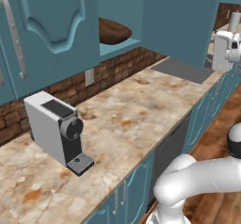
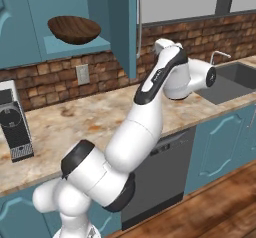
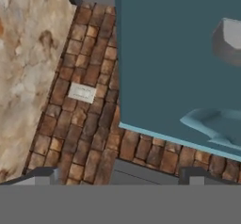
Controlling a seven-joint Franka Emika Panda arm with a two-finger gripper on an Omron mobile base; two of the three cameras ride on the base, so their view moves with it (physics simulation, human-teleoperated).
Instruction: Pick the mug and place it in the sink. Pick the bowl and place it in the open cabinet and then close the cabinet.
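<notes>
1. The bowl [image 2: 74, 29] sits on the pale teal shelf inside the cabinet [image 2: 75, 46], tilted, its rim sloping down to the right; in the left base view it shows through the opening as a dark brown curve [image 1: 113, 31].
2. The cabinet door [image 2: 124, 27] stands open, swung out over the counter, edge-on in the right base view. In the left base view it is a broad teal slab [image 1: 181, 20] to the right of the opening.
3. The arm reaches up and right from the base, its forearm passing just beside the door's lower edge in the right base view.
4. The gripper [image 3: 117, 173] shows as two dark finger tips at the bottom of the hand view, set wide apart with nothing between them, so it is open and empty.
5. Past the tips the hand view shows the door's raised arched face [image 3: 179, 63], close by, with the brick backsplash [image 3: 89, 115] and a white wall outlet [image 3: 82, 92] beyond.
6. The sink [image 2: 234, 82] lies at the right end of the marble counter [image 2: 90, 117], with a thin chrome faucet [image 2: 219, 56] at its far edge.
7. I cannot make out the mug.
8. A white coffee machine [image 1: 56, 131] stands on the counter to the left, well apart from the arm.
9. A dark dishwasher front [image 2: 160, 172] sits under the counter.
</notes>
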